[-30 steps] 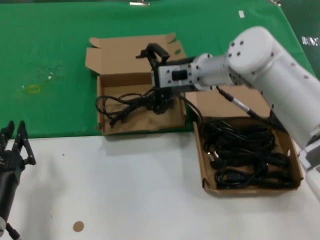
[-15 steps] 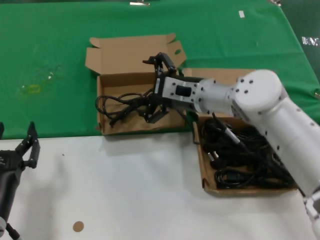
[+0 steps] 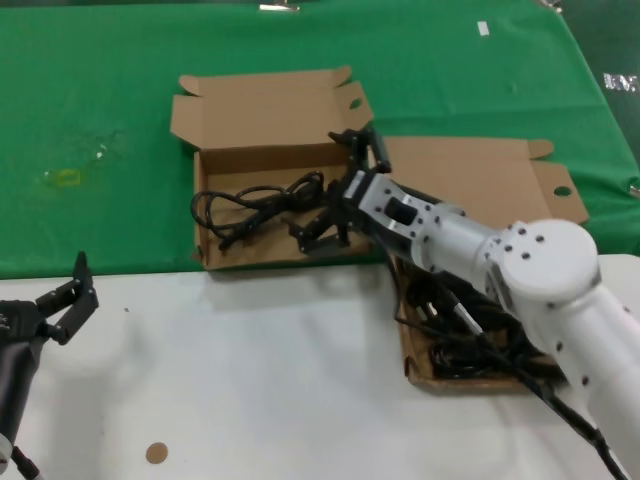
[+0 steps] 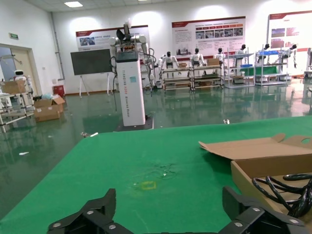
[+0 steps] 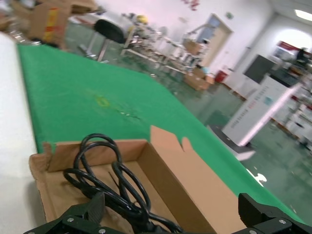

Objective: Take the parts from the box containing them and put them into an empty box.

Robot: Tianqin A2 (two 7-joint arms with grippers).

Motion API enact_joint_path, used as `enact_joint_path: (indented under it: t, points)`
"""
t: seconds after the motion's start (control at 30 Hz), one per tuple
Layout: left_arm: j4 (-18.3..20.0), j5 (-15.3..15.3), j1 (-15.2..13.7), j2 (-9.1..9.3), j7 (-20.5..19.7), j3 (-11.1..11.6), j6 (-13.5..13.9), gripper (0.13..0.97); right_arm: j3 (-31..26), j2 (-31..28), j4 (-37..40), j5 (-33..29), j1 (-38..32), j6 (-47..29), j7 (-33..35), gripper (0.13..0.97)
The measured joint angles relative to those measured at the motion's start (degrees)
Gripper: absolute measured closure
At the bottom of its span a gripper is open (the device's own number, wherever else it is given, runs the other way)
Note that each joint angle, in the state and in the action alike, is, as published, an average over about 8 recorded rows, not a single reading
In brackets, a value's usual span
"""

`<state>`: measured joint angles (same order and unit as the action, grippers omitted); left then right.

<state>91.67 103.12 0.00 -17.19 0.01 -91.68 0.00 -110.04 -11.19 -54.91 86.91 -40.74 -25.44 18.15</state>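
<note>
The empty box (image 3: 203,240), its lid folded back, holds one coiled black power cord (image 3: 250,208). My right gripper (image 3: 337,190) hangs open over that box's right end, just off the cord's plug end and gripping nothing. In the right wrist view, the cord (image 5: 109,183) lies on the box floor (image 5: 58,190) between the spread fingers (image 5: 85,214). The box containing the parts (image 3: 480,180) sits to the right. Its heap of cords (image 3: 465,350) is largely hidden under my right arm. My left gripper (image 3: 62,302) waits open at the table's near left edge.
The right box straddles the line between the green cloth (image 3: 100,110) and the white table (image 3: 260,370). A small brown disc (image 3: 157,452) lies near the front. The left wrist view shows the green cloth (image 4: 146,175) and the left box's corner (image 4: 273,163).
My right gripper has let go of the cord, turned and drawn back to the right. The cord stays in the left box. My left gripper has swung slightly.
</note>
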Motion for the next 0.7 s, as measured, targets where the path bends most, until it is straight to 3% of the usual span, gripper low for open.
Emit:
enact_joint_path:
  t: [0.27,0.7]
  points:
    - [0.0,0.0,0.0,0.00,0.0,0.0,0.0,0.298,3.4,-1.1,-6.9,3.0,7.6,4.8,-3.4,0.129]
    - [0.0,0.0,0.0,0.00,0.0,0.0,0.0,0.161,9.0,-3.0,-18.1,8.0,20.1,12.5,-8.9,0.129]
